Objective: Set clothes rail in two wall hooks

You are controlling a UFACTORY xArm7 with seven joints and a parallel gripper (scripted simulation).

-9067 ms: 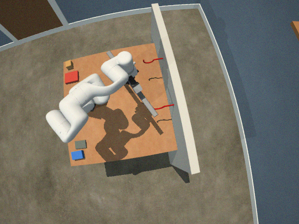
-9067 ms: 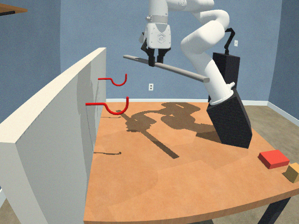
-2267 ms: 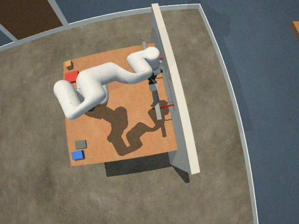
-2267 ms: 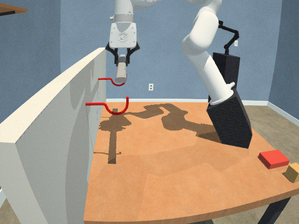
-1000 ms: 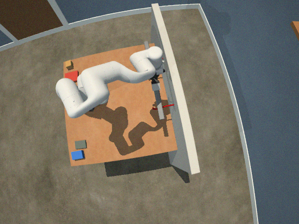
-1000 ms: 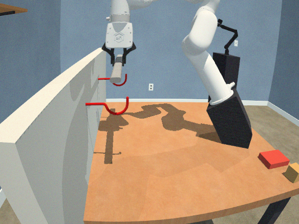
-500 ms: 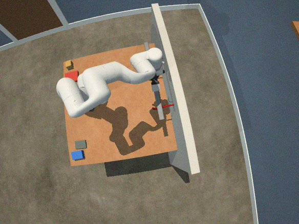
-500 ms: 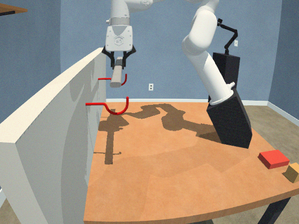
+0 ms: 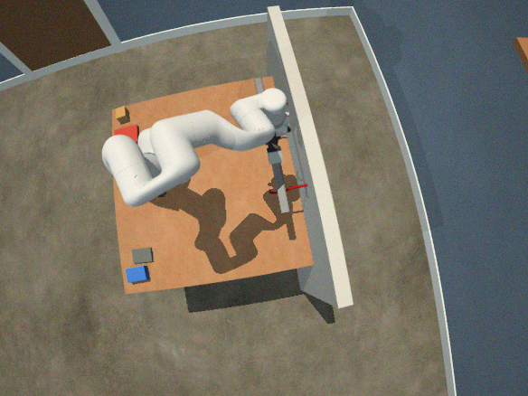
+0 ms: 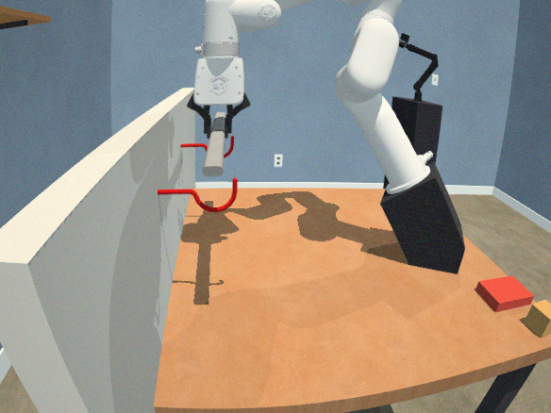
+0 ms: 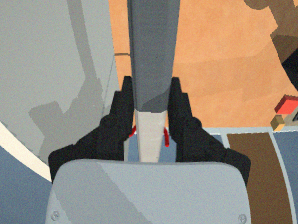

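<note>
My gripper (image 10: 218, 123) is shut on the grey clothes rail (image 10: 214, 153), holding it near its middle, high above the table and close to the grey wall (image 10: 118, 198). The rail runs parallel to the wall; it also shows in the top view (image 9: 280, 183) and in the wrist view (image 11: 154, 43). Two red hooks stick out from the wall. The far hook (image 10: 208, 147) lies just below the rail by my fingers, its tip showing beside the rail. The near hook (image 10: 208, 198) hangs below the rail's near end, apart from it. In the top view the near hook (image 9: 289, 187) crosses under the rail.
The wall stands along the table's left edge in the side view. The arm's black base (image 10: 422, 226) is at the far right. A red block (image 10: 504, 292) and a tan block (image 10: 539, 318) lie at the right front corner. A grey block (image 9: 142, 255) and a blue block (image 9: 136, 274) lie at another corner.
</note>
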